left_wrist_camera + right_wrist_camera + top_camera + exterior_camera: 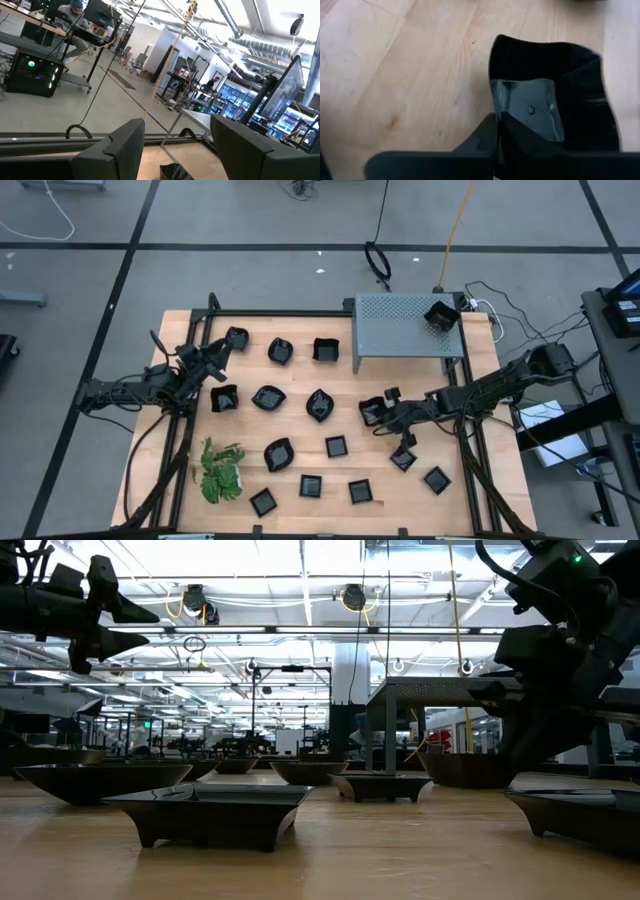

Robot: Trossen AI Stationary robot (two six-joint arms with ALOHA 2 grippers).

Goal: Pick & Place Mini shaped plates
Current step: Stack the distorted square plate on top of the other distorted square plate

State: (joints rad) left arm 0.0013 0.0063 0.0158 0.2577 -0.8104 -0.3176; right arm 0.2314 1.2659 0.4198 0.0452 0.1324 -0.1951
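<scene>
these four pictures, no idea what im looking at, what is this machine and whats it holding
It is a robot with two dark arms at a wooden table. One picture looks straight down, one looks level across the tabletop, and two come from cameras on the arms' wrists. Small black plates of mixed shapes are spread over the table, beside a green plant. One plate sits on a grey perforated shelf. The right gripper has shut on the rim of a black plate near the table's right side. The left gripper waits open at the left, holding nothing.
</scene>
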